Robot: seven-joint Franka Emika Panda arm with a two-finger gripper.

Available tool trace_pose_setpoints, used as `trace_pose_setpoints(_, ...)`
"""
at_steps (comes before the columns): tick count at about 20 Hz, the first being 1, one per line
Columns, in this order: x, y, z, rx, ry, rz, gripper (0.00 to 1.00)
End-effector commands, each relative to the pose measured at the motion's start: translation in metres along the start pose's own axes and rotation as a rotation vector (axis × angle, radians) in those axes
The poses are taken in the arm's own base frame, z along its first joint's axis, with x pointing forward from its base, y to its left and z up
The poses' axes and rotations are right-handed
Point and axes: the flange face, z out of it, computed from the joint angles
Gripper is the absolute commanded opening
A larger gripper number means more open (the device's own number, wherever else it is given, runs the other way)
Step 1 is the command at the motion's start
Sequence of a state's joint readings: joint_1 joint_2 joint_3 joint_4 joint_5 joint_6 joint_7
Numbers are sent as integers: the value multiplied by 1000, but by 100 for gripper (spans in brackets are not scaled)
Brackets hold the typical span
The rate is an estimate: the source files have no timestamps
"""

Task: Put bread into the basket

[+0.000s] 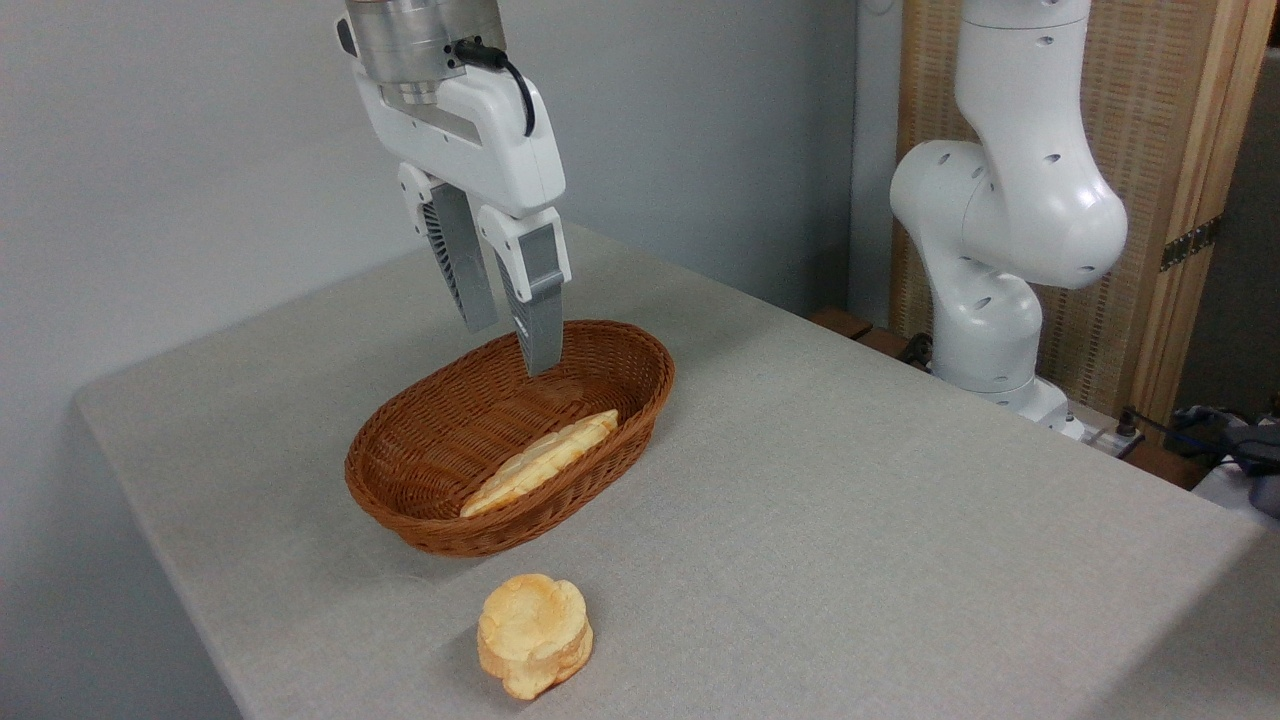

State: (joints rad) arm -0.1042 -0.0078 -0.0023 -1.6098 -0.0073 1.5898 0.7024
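Observation:
The long leaf-shaped golden bread (542, 462) lies inside the oval brown wicker basket (420, 500), leaning along its near right wall with pointed ends. My gripper (510, 348) hangs above the basket's far half, clear of the bread. Its two grey fingers (535, 300) point down with a wide gap and nothing between them, so it is open.
A small round thick bun (535, 633) sits on the grey tablecloth in front of the basket. The arm's white base (1000, 250) stands at the table's far right edge, with a wooden panel behind. The table's edges run close on the left and back.

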Motion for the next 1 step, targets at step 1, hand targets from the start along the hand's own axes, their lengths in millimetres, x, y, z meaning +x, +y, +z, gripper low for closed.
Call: trace_pose_setpoints(1, -2, -3, -2, -12, -8, -19, 100)
